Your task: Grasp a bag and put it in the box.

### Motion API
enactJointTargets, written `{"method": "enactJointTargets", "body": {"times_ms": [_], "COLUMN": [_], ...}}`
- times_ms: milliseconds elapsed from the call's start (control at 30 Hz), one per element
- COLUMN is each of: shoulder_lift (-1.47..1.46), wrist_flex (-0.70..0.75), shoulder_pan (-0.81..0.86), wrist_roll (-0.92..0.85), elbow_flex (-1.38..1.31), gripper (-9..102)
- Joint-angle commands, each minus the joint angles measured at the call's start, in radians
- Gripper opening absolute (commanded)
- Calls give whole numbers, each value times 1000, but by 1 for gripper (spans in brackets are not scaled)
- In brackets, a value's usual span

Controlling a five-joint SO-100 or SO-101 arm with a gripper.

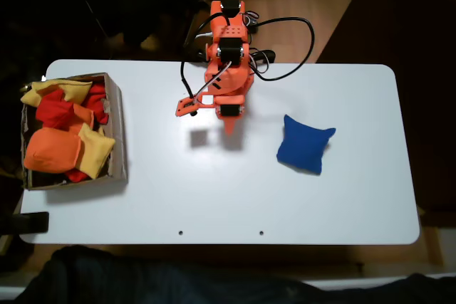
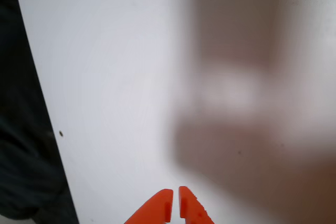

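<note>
The blue beanbag [image 1: 305,144] was seen lying flat on the white worktop [image 1: 214,190], right of the arm in the fixed view and well apart from everything else, free to be approached from any side. The orange arm [image 1: 226,62] was folded over the worktop's far edge, its jaws [image 2: 175,204] pointed down at bare surface; in the wrist view the two orange tips were shown drawn together, a thin slit between them, nothing held. No reach toward the bag could be judged as begun, so the jaws would presumably have to be parted before any descent.

The cardboard box [image 1: 117,133] was placed at the worktop's left end in the fixed view, on the opposite side of the arm from the bag. It was already heaped: yellow beanbags [image 1: 92,151], an orange beanbag [image 1: 51,151] and red ones [image 1: 55,112] were piled to the rim, so little room was left. Between bag and box, nothing was found but open worktop and the arm's own base. Black cables [image 1: 288,48] were looped behind the arm, clear of the route.
</note>
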Motion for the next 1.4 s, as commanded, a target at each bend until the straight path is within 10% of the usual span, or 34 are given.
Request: {"method": "enactJointTargets", "body": {"times_ms": [0, 1367], "shoulder_lift": [0, 0], "wrist_flex": [3, 3], "shoulder_pan": [-3, -48], "wrist_roll": [5, -14], "elbow_flex": [-35, -35], "gripper": [0, 0]}}
